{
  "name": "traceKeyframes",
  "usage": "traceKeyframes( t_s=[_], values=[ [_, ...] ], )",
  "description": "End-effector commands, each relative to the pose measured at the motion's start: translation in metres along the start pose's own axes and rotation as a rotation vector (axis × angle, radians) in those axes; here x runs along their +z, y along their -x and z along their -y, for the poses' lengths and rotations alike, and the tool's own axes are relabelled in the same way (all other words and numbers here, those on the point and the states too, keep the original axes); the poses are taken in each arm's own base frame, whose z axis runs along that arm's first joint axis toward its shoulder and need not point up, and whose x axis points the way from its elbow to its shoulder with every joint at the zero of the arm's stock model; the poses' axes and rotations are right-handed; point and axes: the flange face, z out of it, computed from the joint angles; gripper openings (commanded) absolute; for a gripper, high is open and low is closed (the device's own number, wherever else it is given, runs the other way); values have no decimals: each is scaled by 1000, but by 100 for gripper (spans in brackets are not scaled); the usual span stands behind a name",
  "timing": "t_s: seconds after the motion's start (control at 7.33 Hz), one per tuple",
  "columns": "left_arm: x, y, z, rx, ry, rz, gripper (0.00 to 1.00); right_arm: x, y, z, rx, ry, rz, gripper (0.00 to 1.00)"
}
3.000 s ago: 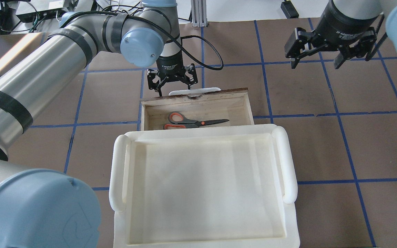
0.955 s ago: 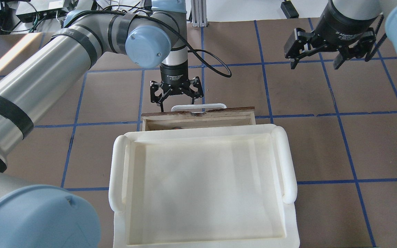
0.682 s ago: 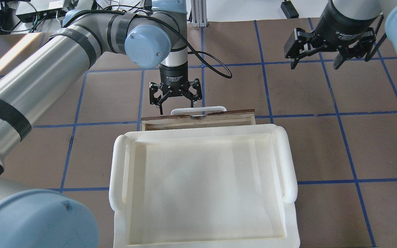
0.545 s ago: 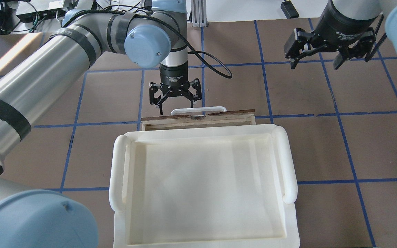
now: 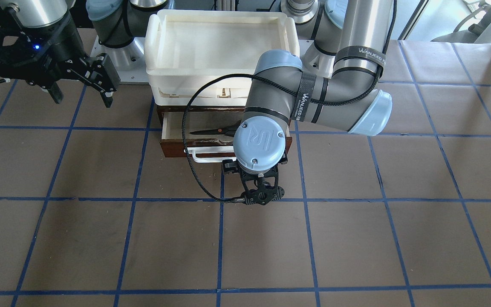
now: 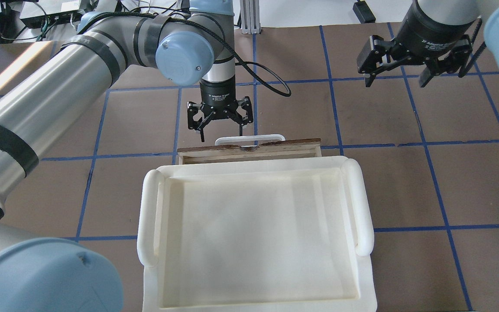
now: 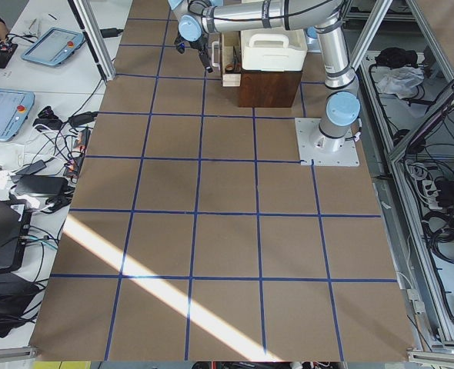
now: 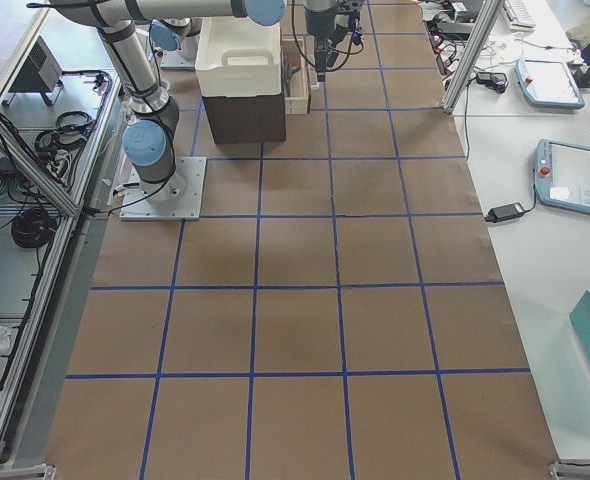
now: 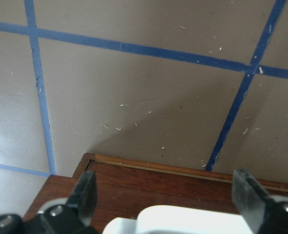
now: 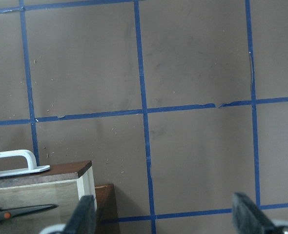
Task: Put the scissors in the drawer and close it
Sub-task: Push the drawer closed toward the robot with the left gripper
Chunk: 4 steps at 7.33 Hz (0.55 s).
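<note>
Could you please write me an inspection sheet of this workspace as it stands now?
Surface: brown mat with a blue tape grid, fine specks.
Job's things: scissors lie inside the drawer, which is not fully shut.
Clutter: nothing seen.
Grippers: left gripper open, empty, by the drawer's white handle; right gripper open, empty, off to the side.
Cables: black cable loops from the left wrist.
Surroundings: cream tray above the drawer; teach pendant and wires on side benches.
</note>
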Motion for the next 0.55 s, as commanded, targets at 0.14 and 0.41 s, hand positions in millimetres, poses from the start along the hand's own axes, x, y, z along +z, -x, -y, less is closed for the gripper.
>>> traceKeyframes(
  t_s=[0.14, 0.41],
  values=[
    [6, -10, -14, 11, 15, 21, 100, 0, 0, 0, 0, 0, 2, 100],
    [16, -11, -21, 15, 43, 40, 100, 0, 0, 0, 0, 0, 0, 100]
  ],
)
